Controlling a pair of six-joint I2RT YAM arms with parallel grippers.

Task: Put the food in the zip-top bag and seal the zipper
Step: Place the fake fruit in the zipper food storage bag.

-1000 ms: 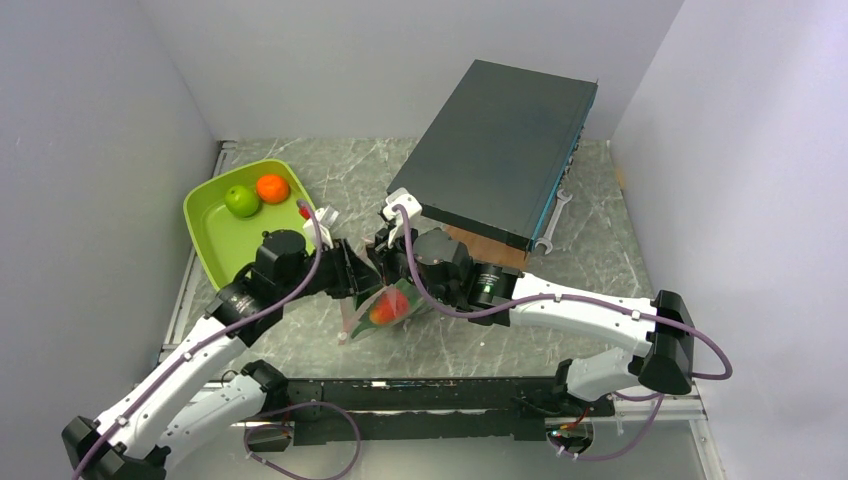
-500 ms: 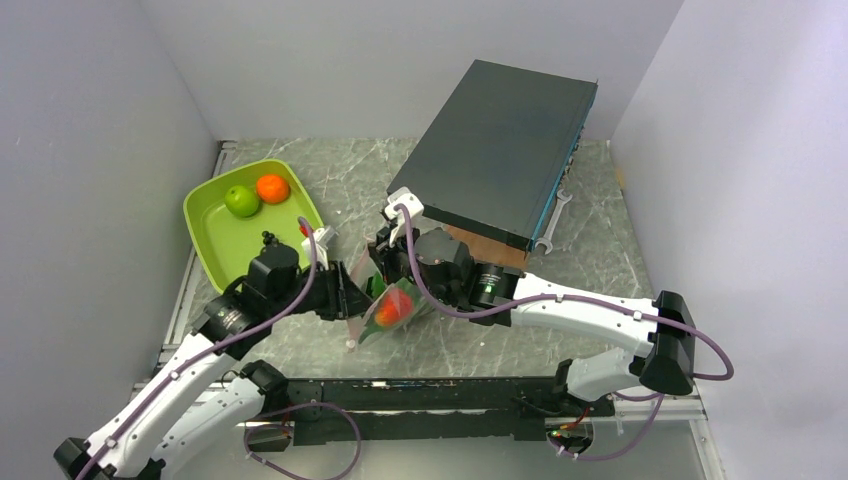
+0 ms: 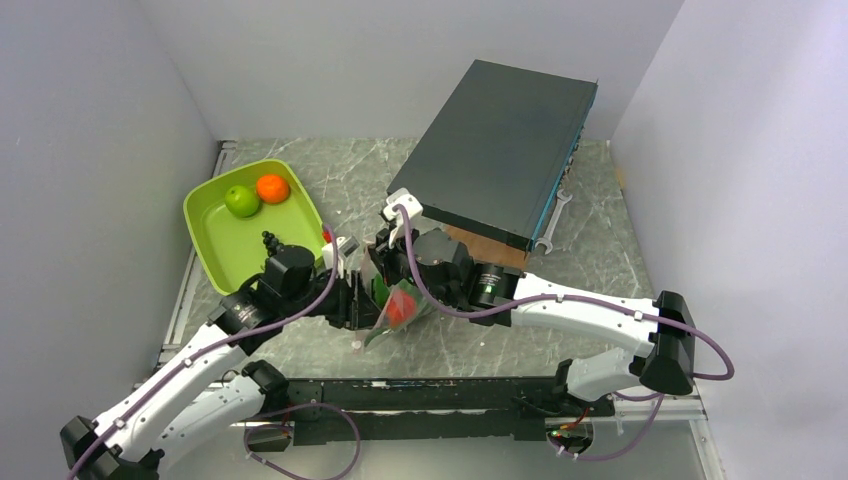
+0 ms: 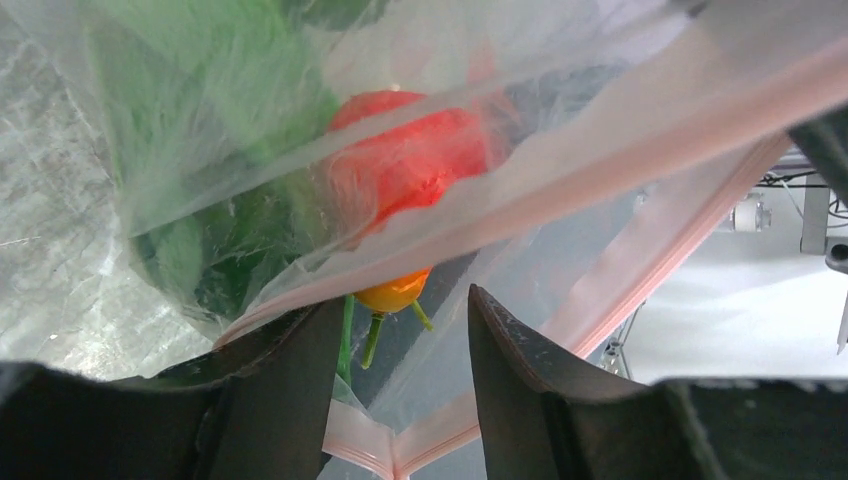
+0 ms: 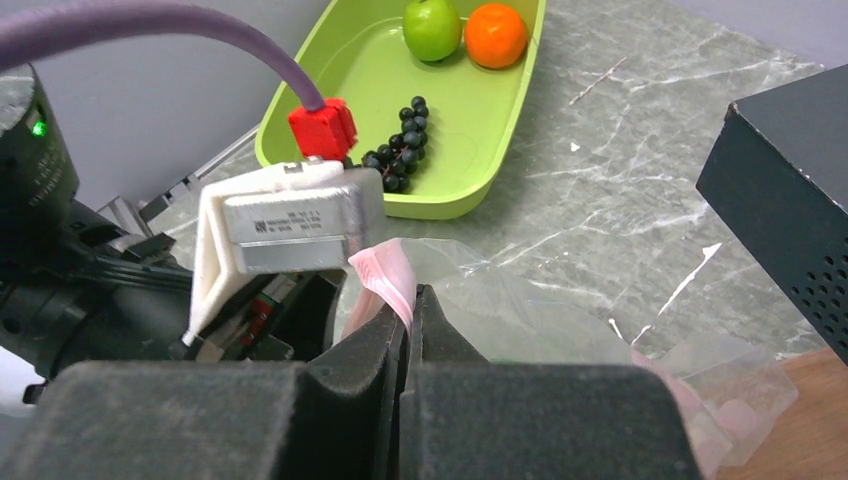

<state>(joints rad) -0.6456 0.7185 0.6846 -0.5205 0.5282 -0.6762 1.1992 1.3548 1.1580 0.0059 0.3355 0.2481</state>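
One zip-top bag point(image 3: 385, 318) hangs between two grippers. Right gripper point(image 5: 410, 305) pinched tight on zipper point(image 5: 388, 278). Left gripper point(image 4: 405, 300) jaws parted, bag film between, not clamped. Bag: one red fruit point(image 4: 410, 160), one leafy greens point(image 4: 230, 150). One tray point(image 3: 215, 245): one green apple point(image 3: 241, 201), one orange fruit point(image 3: 272, 188), one grape bunch point(image 5: 405, 140).

This is a robotics lab test cell, not a lived-in room. Plain pale-grey panel walls point(image 3: 100, 120) box in a grey marble-patterned bench point(image 3: 350, 175) on three sides. Two white-and-black jointed robot arms, left point(image 3: 170, 375) and right point(image 3: 580, 305), are bolted to a black metal rail point(image 3: 420, 392) at its near edge and trail thick purple cables point(image 5: 150, 20). The props look staged: a green toy apple point(image 3: 241, 200) and an orange toy fruit point(image 3: 272, 188) in a lime-green plastic tray point(image 3: 205, 245), a dark grey perforated metal box point(image 3: 505, 140), and a steel spanner point(image 3: 553, 222).
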